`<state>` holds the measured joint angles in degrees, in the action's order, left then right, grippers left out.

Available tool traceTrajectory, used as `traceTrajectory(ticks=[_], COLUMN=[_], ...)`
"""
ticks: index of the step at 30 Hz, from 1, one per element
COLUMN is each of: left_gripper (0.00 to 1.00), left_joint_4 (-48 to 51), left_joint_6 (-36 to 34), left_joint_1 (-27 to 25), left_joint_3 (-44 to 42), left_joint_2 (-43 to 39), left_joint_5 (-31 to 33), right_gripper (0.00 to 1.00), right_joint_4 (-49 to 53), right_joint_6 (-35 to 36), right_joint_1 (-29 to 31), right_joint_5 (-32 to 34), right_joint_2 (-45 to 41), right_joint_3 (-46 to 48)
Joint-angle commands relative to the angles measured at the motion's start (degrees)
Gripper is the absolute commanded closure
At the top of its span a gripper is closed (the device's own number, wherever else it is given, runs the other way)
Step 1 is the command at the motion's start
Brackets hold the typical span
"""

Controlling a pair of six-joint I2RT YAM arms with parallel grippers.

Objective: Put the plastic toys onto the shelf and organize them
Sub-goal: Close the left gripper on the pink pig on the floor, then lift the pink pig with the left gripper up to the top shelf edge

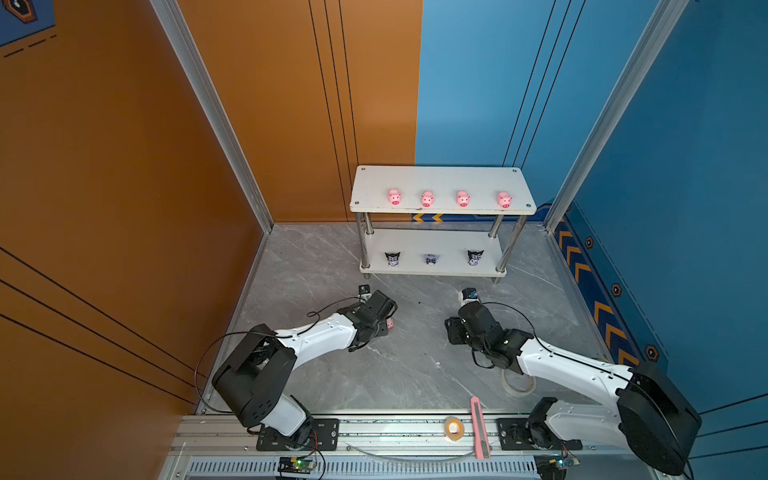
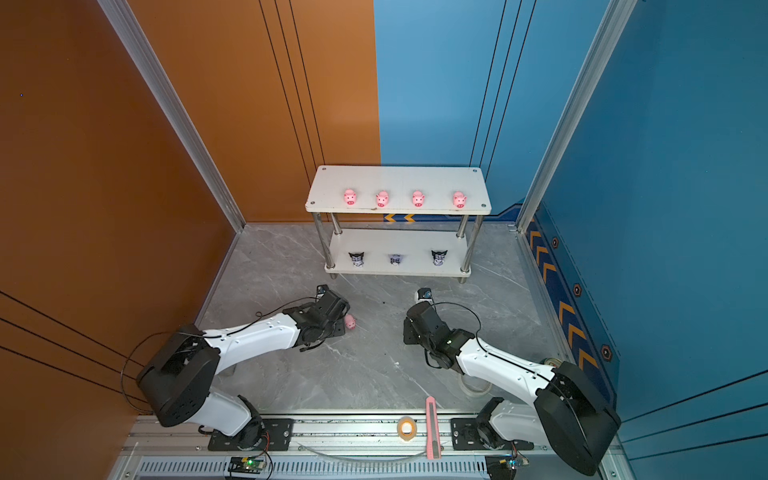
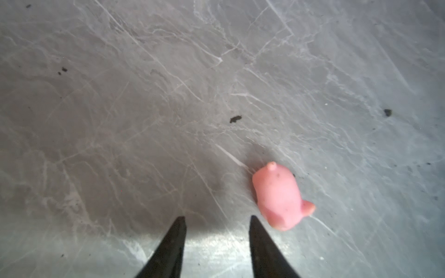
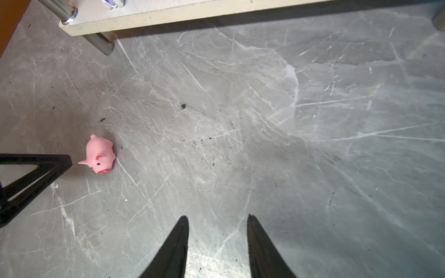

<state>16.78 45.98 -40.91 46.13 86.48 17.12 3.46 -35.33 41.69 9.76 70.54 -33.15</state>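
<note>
Enclosing grey marbled floor (image 1: 415,365), orange wall (image 1: 124,166), blue wall (image 1: 478,83); left hand (image 3: 216,216), right hand (image 4: 218,216) both parted, empty; pig (image 3: 281,197) loose.

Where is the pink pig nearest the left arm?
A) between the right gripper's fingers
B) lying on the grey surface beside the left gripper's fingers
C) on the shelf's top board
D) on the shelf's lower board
B: the pig lies on the grey surface, just outside the left gripper, whose fingers stand apart with nothing between them.
</note>
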Motion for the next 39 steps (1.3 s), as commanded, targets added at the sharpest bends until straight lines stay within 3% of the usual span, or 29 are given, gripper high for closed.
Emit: traceTrajectory(ticks=[1, 5, 14, 17, 21, 26, 30, 35, 39], left_gripper=[0.44, 0.30, 0.30, 0.36, 0.37, 0.50, 0.66, 0.78, 0.81], left_joint_4=[1.5, 0.6, 1.7, 2.8, 3.8, 4.2, 4.2, 5.4, 8.3], left_joint_6=[1.9, 2.7, 1.9, 2.2, 2.7, 2.4, 1.6, 0.6, -0.6], left_joint_1=[-2.8, -4.8, -4.7, -3.9, -3.5, -3.1, -2.6, -2.3, -2.3], left_joint_3=[0.5, 3.3, 11.0, 12.5, 14.3, 14.8, 15.5, 16.6, 17.3], left_joint_2=[-1.1, 1.1, 11.3, 13.8, 15.1, 15.8, 16.6, 16.5, 13.8], left_joint_5=[0.7, 0.1, -0.2, -0.7, -0.4, -0.2, -0.5, -0.8, -0.9], right_gripper=[0.58, 0.56, 0.55, 0.55, 0.55, 0.55, 0.55, 0.55, 0.55], right_joint_4=[1.1, 1.1, 1.8, 1.8, 1.7, 0.9, 0.5, 0.3, 0.0], right_joint_6=[1.4, 1.4, 2.4, 2.6, 3.0, 3.1, 3.3, 3.3, 3.5], right_joint_1=[-0.5, -0.8, -2.5, -3.7, -4.7, -5.9, -6.5, -7.0, -7.4], right_joint_5=[1.0, 0.5, -0.2, -0.4, -1.2, -2.7, -3.7, -4.0, -4.4], right_joint_2=[-0.6, -0.6, -2.3, -3.0, -3.1, -2.5, -1.8, -1.6, -1.1], right_joint_3=[-0.5, -0.4, 0.5, 1.0, 1.3, 1.6, 1.6, 1.7, 1.8])
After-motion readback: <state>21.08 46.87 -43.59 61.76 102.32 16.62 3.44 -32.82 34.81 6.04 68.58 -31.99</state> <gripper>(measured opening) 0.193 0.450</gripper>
